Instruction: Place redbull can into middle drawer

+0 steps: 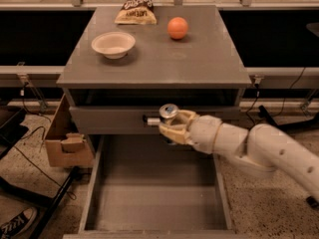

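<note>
The arm [249,144] reaches in from the right, roughly level, its gripper [171,126] closed around the upright can [168,112].

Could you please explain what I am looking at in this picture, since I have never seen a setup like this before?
The thick, pale tube reaching in from the picture's right is the robot arm; this robot has a single arm on a mobile base. At the arm's end is the gripper, a two-finger clamp. It is closed around the redbull can, which it holds upright in front of the grey cabinet. Below the can, the middle drawer is pulled out, and its flat grey floor is bare.

There is only one camera. It looks down at the cabinet from the front; where it is mounted is not on record.

On the cabinet top are a white bowl, an orange ball and a snack bag. A cardboard box sits on the floor at the picture's left.
</note>
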Available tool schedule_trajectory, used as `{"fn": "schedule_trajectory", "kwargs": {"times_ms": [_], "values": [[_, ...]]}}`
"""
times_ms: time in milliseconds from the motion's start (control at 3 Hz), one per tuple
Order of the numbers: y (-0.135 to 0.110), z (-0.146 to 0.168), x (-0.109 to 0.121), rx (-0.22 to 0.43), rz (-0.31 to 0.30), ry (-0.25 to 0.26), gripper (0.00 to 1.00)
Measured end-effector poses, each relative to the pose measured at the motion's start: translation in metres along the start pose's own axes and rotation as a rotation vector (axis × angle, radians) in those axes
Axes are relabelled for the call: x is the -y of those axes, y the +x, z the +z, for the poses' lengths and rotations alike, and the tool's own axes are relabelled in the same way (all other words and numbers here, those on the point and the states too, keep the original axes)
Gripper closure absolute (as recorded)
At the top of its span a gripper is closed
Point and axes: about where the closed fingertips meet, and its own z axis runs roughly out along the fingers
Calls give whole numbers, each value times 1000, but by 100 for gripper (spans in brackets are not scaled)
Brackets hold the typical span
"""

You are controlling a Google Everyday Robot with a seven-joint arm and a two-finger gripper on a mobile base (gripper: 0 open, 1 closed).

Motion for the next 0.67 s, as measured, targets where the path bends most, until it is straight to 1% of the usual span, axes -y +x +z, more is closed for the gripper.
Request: {"fn": "schedule_trajectory", "kwargs": {"times_ms": [333,667], "values": [[73,35,-27,24,80,-38,100],[140,67,-42,27,109,-89,100]]}}
